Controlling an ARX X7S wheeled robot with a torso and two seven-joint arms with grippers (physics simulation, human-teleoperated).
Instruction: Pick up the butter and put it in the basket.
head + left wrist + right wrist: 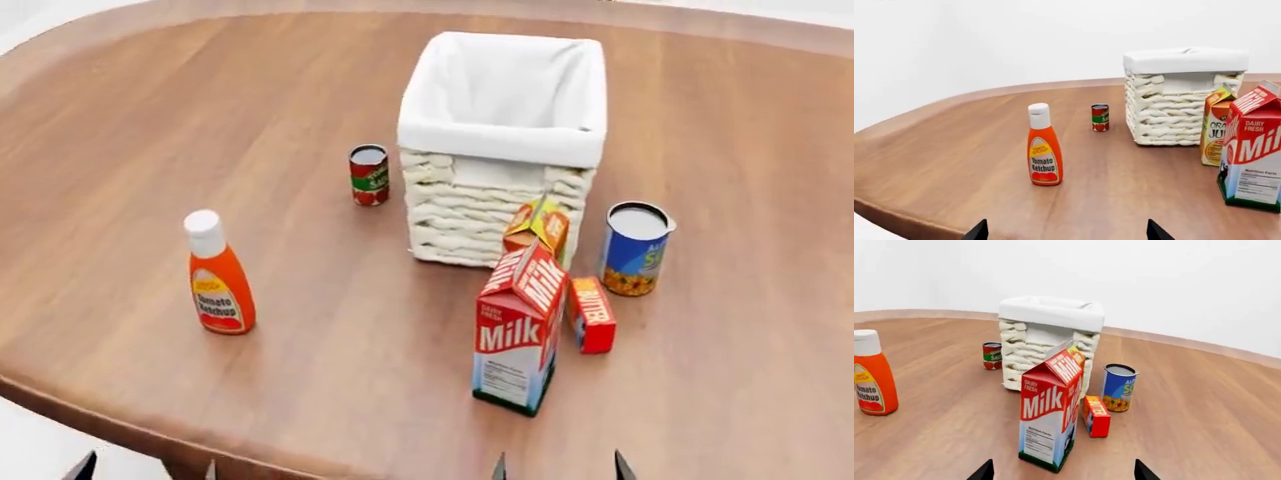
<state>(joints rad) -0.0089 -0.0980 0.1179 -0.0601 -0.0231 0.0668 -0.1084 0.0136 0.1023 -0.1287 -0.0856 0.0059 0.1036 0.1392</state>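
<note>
Standing butter (590,314) between milk carton (518,326), blue can (635,249).

A rounded wooden table (160,120) fills the room — plain white walls (987,40) behind, evenly lit.

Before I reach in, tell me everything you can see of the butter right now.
The butter is a small flat red-orange box, cardboard by its look, with white lettering on its broad face. It stands on edge on the table, beside the milk carton on the robot's right, in front of the blue can and apart from the basket. Nothing grips it; whether it touches the carton is unclear.
</note>
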